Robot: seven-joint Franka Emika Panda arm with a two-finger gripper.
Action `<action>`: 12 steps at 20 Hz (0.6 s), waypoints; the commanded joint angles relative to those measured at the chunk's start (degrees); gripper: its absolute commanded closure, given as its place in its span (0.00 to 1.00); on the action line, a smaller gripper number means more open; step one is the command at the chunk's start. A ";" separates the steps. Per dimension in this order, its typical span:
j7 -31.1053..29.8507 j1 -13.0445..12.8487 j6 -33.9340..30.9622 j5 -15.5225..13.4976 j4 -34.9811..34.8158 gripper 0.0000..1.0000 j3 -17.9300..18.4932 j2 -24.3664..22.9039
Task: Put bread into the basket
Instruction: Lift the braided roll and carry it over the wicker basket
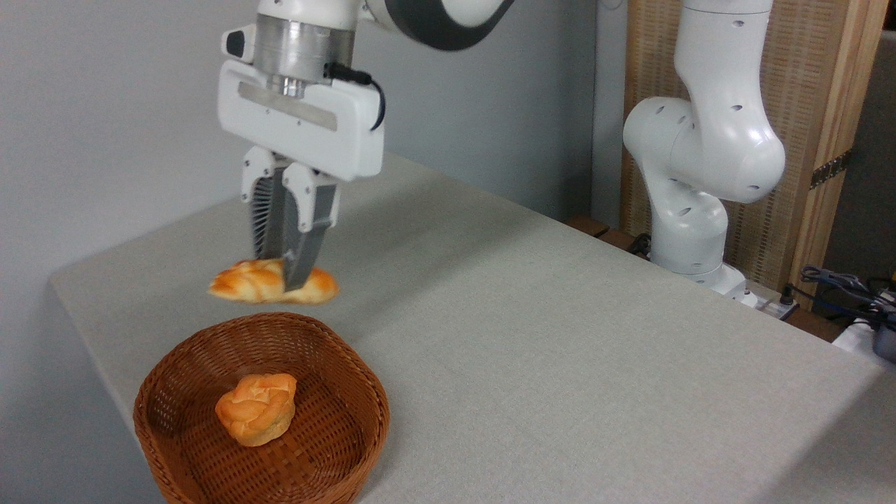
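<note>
My gripper (283, 274) is shut on the bread (245, 281), a golden braided loaf with browned ridges that lies level between the fingers, its pointed end to the left. The loaf hangs in the air just above and behind the far rim of the basket (364, 392), a round reddish-brown wicker bowl at the lower left of the table. Part of the loaf's middle is hidden behind the near finger (302, 255).
A small round orange knotted bun (255, 408) sits inside the basket, left of its centre. The grey table (560, 336) stretches to the right. The arm's white base (693, 231) stands at the far right edge, with cables (840, 283) beside it.
</note>
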 commanded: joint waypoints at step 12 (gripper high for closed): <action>0.75 -0.41 10.66 7.81 0.75 0.07 2.57 8.81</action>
